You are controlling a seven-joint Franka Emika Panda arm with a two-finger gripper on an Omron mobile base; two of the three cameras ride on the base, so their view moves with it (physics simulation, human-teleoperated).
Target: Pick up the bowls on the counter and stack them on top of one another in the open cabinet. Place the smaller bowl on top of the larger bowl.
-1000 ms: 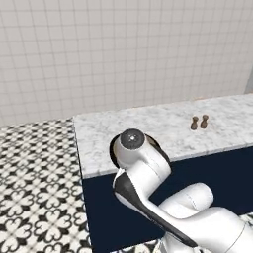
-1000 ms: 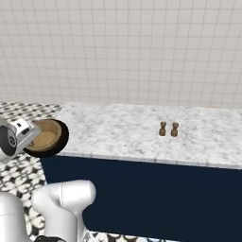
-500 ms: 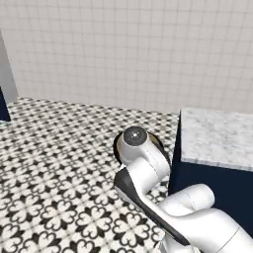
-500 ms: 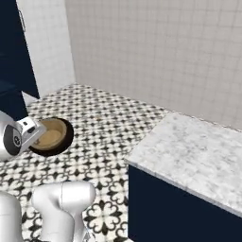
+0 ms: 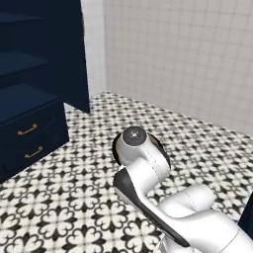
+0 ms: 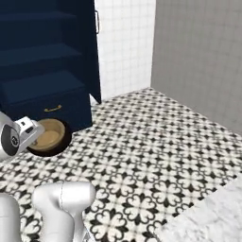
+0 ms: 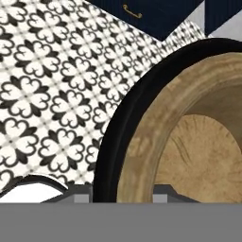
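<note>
Bowls carried nested over patterned floor, cabinet ahead.

The smaller bowl [image 7: 189, 142], tan and wood-grained, sits inside the glossy black larger bowl [image 7: 118, 137], both held up at the gripper [image 6: 35, 133] above the black-and-white tile floor [image 6: 151, 142]; the fingers seem to pinch the rims, though I cannot tell how far they close; open floor lies between the arm and the navy cabinet [image 6: 42, 61], its shelves broad, its drawer brass-handled; a marble counter [image 6: 212, 217] corner sits low right.
</note>
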